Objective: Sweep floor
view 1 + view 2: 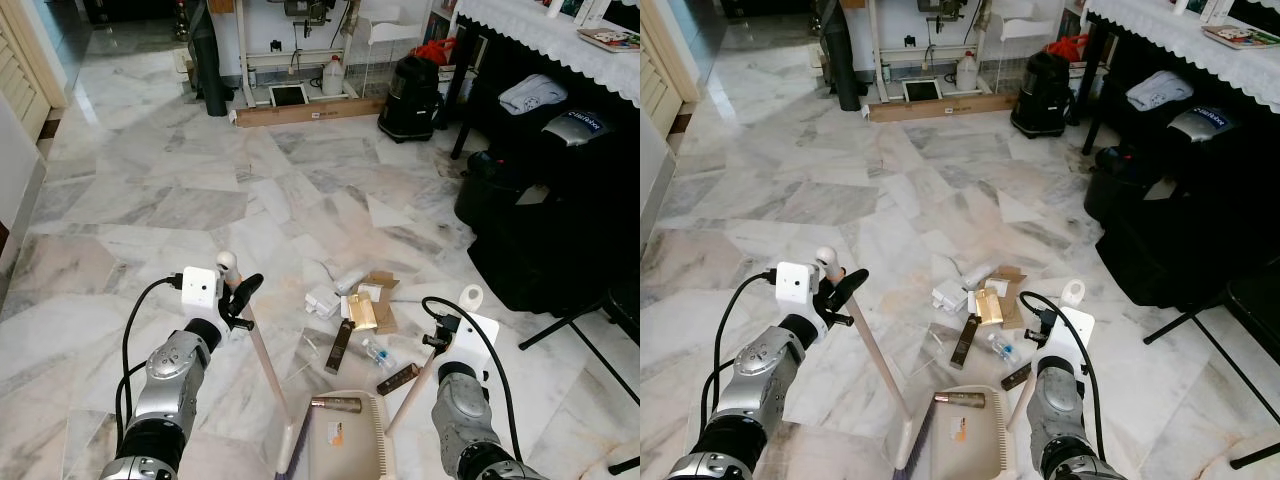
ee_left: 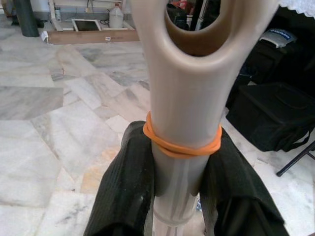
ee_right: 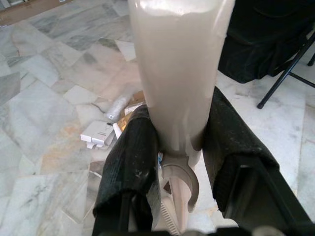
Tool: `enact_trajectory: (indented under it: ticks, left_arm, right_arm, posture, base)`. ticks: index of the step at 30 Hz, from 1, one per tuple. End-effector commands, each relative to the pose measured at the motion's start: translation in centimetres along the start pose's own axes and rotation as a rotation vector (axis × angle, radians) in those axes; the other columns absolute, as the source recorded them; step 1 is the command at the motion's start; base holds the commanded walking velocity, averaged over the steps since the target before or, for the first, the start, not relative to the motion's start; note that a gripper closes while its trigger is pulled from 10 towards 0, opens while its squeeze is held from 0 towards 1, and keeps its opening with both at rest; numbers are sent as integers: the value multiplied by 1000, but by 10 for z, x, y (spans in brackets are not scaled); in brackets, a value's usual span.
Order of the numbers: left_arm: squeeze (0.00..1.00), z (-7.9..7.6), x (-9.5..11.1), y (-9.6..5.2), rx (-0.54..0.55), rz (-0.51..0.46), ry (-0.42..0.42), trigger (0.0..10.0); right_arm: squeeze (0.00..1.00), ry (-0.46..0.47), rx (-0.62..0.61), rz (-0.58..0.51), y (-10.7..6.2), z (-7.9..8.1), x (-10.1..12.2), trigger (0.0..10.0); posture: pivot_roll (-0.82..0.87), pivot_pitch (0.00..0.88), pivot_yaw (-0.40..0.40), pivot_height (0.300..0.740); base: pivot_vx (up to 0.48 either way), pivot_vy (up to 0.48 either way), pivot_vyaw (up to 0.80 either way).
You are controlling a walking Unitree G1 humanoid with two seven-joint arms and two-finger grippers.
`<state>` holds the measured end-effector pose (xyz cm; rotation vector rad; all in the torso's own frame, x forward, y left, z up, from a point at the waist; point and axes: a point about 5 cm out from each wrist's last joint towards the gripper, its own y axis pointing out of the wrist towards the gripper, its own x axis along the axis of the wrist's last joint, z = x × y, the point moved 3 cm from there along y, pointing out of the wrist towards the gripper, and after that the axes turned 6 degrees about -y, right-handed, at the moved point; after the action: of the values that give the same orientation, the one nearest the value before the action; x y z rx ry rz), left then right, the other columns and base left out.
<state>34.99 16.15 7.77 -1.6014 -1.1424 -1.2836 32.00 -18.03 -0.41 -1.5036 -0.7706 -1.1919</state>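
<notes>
My left gripper (image 1: 238, 298) is shut on the beige broom handle (image 1: 265, 360), just under its top knob; an orange rubber band (image 2: 182, 145) circles the handle above the fingers (image 2: 128, 187). The broom's brush (image 1: 290, 450) rests beside the beige dustpan (image 1: 355, 445). A brown tube (image 1: 336, 405) lies in the pan. My right gripper (image 1: 437, 345) is shut on the dustpan handle (image 3: 177, 73), which slants down to the pan. Litter (image 1: 355, 305) lies just beyond the pan: white boxes, a gold box, cardboard, dark tubes and a small clear bottle.
Black bags (image 1: 540, 230) and folding chair legs (image 1: 580, 330) crowd the right side under a table with a white lace cloth (image 1: 560, 40). A black bin (image 1: 410, 95) and a long cardboard box (image 1: 305, 112) stand at the back. Open marble floor stretches left and ahead.
</notes>
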Motion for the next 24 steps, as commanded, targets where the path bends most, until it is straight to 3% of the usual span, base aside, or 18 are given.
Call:
enact_trajectory:
  ticks: [1,13,17,24]
  left_arm:
    - [0,-2,3,3,-17,-15,-25,10000]
    - [0,0,9,6,-7,-54,-129,10000]
    - [0,2,13,5,0,-69,-107,10000]
    - [0,5,39,0,-10,-151,-4,10000]
  right_arm:
    - [0,58,27,23,-1,9,-2,10000]
    - [0,66,60,29,-2,16,-3,10000]
    - [0,66,64,31,-2,16,-3,10000]
    - [0,61,72,28,-1,17,-1,10000]
  posture:
    - [64,27,-15,740]
    - [63,39,-18,740]
    - [63,41,-18,740]
    - [74,42,-27,740]
  base:
    - [0,0,0]
    - [0,0,0]
    - [0,0,0]
    - [0,0,0]
